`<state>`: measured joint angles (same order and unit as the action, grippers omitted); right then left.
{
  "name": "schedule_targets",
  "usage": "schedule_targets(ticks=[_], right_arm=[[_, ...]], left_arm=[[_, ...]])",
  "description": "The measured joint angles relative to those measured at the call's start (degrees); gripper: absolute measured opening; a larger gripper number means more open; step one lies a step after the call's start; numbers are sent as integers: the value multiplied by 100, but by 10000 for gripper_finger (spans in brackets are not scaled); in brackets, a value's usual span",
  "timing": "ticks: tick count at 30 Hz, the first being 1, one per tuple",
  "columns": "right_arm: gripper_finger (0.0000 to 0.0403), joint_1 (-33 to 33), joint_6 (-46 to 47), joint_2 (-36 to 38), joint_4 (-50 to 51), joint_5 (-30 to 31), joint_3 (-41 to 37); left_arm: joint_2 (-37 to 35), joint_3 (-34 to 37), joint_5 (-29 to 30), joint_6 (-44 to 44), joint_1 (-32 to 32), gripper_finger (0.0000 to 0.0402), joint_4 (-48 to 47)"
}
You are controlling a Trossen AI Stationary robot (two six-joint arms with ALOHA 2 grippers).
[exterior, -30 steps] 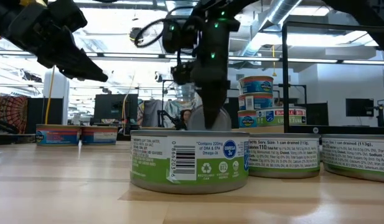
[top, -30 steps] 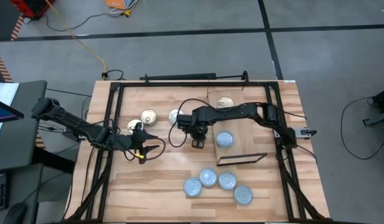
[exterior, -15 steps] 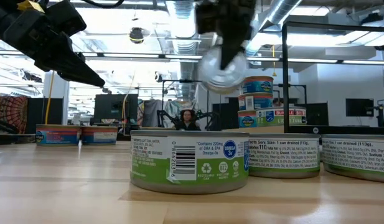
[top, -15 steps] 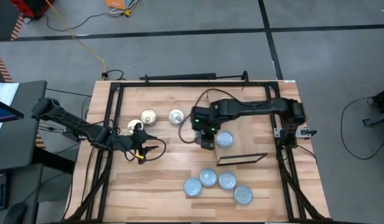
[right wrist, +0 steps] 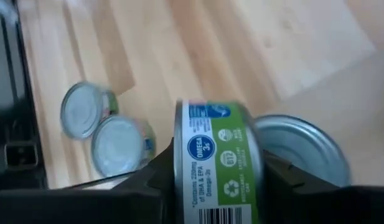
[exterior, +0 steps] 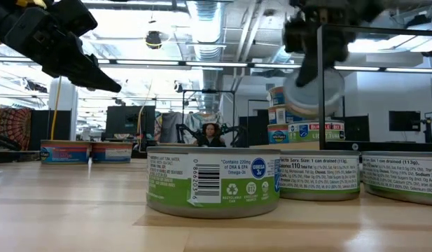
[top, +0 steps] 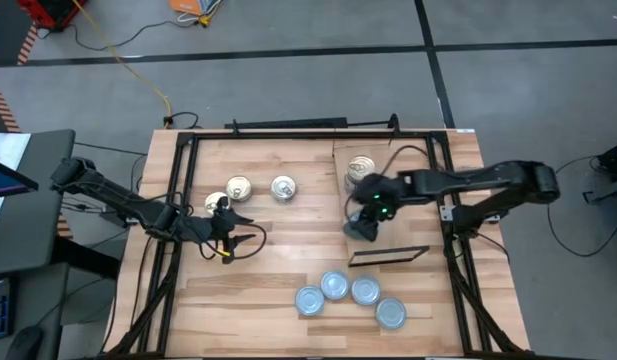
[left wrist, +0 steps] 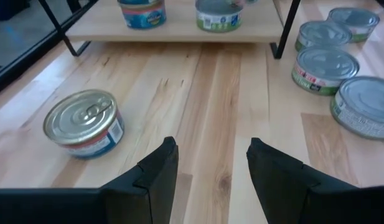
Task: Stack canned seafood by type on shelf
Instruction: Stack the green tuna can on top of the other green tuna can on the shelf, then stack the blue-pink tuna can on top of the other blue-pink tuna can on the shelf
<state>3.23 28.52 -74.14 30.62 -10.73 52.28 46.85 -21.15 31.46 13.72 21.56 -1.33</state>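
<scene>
My right gripper (top: 365,228) hangs over the shelf (top: 403,215), shut on a green-labelled tin (right wrist: 216,162). A silvery-topped tin (right wrist: 304,149) sits flat on the shelf right under it. A stack of gold-topped tins (top: 360,165) stands at the shelf's far end. Several silvery tins (top: 348,295) rest near the table's near edge. Two gold tins (top: 238,187), (top: 282,187) and a third (left wrist: 83,121) sit on the table by my left gripper (left wrist: 207,155), which is open and holds nothing. My right gripper pinches the green-labelled tin between its two fingers (right wrist: 157,171), one on each flat face as far as the wrist view shows. It comes from above, slanting down. The tin is lifted clear (exterior: 314,91) and held on edge, its label wall (right wrist: 207,149) toward the wrist.
A black frame of rods (top: 178,200) runs along both sides and the far side of the table. A thin dark strip (top: 388,255) marks the shelf's near end. Bare wood lies between the left gripper and the shelf.
My right gripper has risen from the middle of the table with the green-labelled tin, lifting it clear. It then carried the tin toward the table's right, to above the silvery tin on the shelf. My left arm kept still.
</scene>
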Motion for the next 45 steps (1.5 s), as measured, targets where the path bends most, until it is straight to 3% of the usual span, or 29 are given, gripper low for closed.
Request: schedule_targets(ticks=[8, 19, 23, 34, 38, 45], right_arm=[[156, 458, 763, 988, -1372, -120, -1340], [194, 559, 1353, 1051, -1915, -283, -1732], [219, 604, 1368, 1048, -1709, -270, -1732], [334, 801, 1275, 1130, -352, -214, -1213], [346, 817, 1153, 1336, -93, 138, -972], [342, 717, 1216, 1608, 276, 212, -651]], left_arm=[[0, 0, 63, -66, 0, 185, 132], [0, -2, 4, -106, -2, 185, 207], [0, -2, -40, -111, -2, 185, 209], [0, -2, -9, -256, -2, 185, 211], [0, -2, 8, -257, -2, 185, 212], [0, -2, 81, -196, -2, 185, 200]])
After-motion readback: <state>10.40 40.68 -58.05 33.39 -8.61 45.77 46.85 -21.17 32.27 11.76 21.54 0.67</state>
